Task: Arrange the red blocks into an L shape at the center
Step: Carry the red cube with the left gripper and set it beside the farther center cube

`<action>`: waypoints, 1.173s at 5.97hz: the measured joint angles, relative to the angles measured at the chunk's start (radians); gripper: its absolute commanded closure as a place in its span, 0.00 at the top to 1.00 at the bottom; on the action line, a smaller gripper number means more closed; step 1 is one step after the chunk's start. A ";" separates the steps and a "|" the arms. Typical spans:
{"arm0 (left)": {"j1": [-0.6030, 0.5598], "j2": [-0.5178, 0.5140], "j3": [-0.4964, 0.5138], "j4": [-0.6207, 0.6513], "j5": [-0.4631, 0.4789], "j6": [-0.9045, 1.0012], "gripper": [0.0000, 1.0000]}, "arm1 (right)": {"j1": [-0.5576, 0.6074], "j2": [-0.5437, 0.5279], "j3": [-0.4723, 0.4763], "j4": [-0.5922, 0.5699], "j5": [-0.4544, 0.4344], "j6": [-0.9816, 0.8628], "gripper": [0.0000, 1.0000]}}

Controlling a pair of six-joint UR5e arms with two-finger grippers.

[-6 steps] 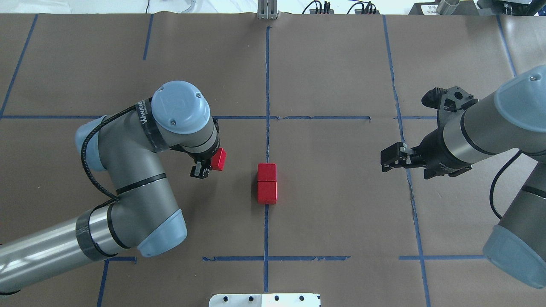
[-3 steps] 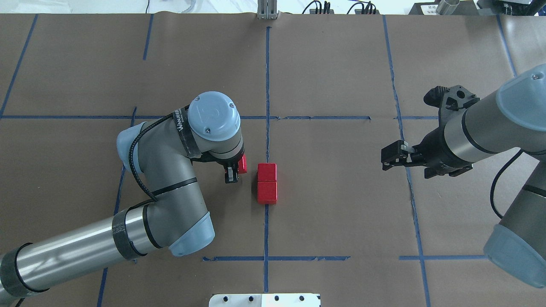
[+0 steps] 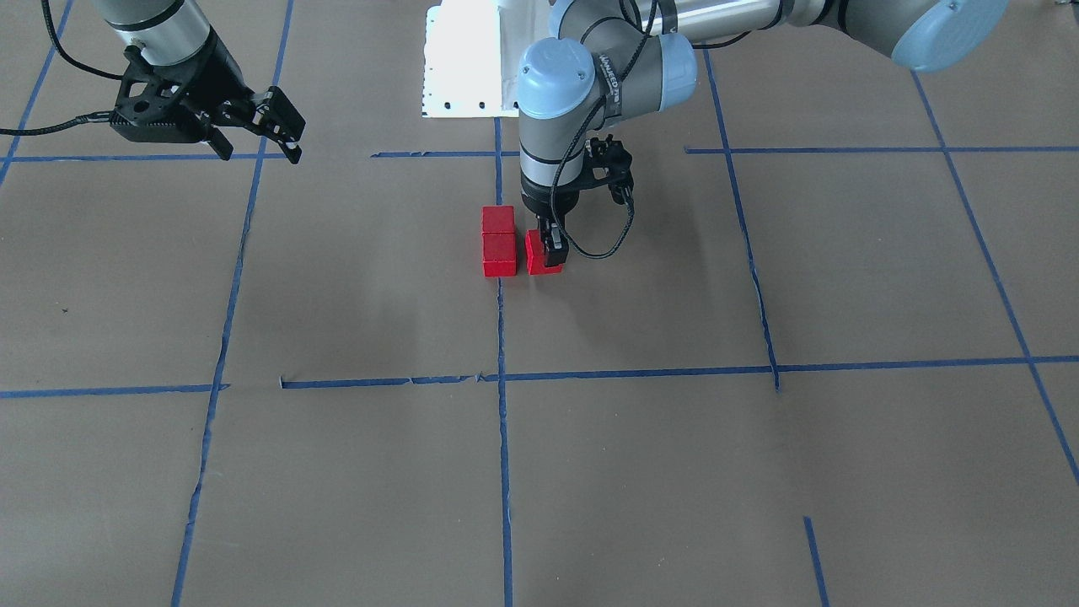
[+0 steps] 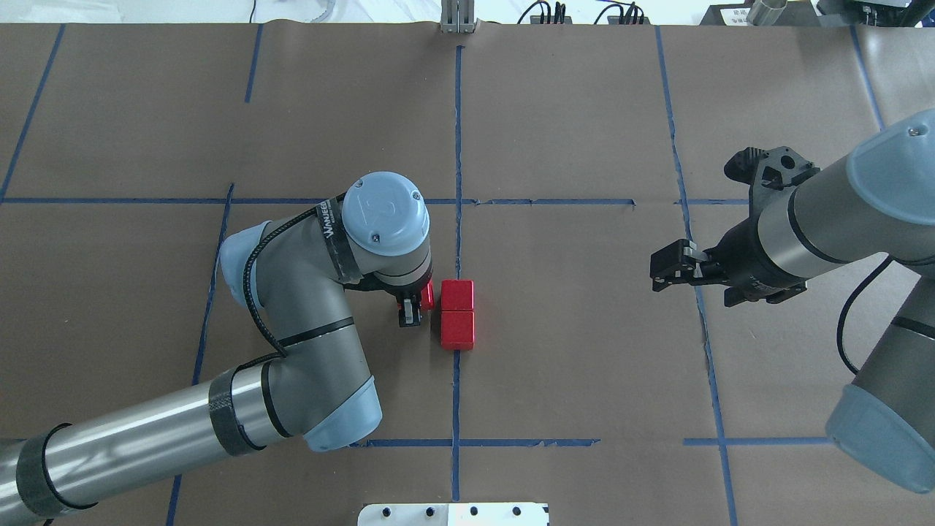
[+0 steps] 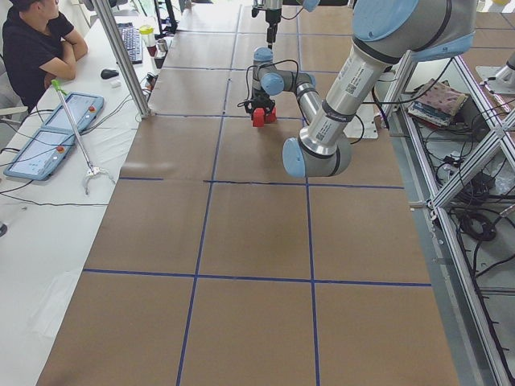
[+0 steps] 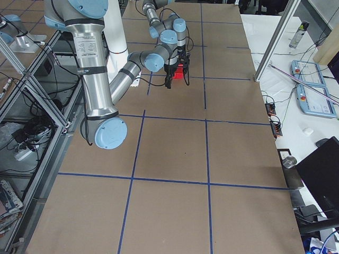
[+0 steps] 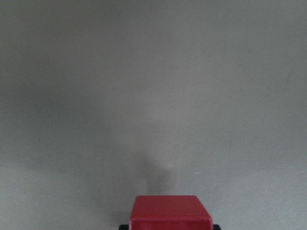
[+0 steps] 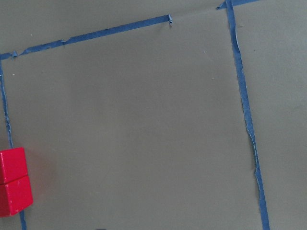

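- The left gripper (image 3: 548, 249) is clamped on the third red block (image 3: 536, 253), holding it low and just beside the two red blocks (image 4: 457, 313)
- Those two sit edge to edge on the blue tape line (image 4: 456, 241) that splits the centre (image 4: 555, 321)
- A thin strip of paper shows between the held cube and the pair; it is level with the cube of the pair farther from the robot, so it looks set to become the foot of the L
- I cannot tell whether its underside touches the bench (image 4: 584, 109)
- The step in hand seems to be closing that last gap and releasing
- To do it well, bring the cube in square, with no twist, until its face meets its neighbour flat and their edges run level
- It should rest fully on the paper before the fingers part, and the lift should go straight up so nothing drags or knocks the pair out of line
- The right gripper (image 4: 666, 270) hangs with fingers spread and empty, well apart from the blocks, near the centre's right-hand tape
- The cubes are solid, matte and bright red, with flat faces and crisp edges; they should butt cleanly but probably shift at a light nudge
- The brown paper (image 3: 641, 472) is dull and faintly creased, and the tape is ragged in places, so lowering seems safer than sliding
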 measured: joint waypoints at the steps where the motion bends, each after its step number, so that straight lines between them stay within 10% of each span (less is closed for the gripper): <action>1: 0.009 -0.003 0.003 0.001 0.000 0.005 0.00 | 0.000 0.001 -0.001 0.000 0.000 0.002 1.00; 7: 0.014 -0.018 0.025 -0.002 0.001 0.010 0.03 | 0.000 0.000 -0.003 0.000 0.002 0.003 1.00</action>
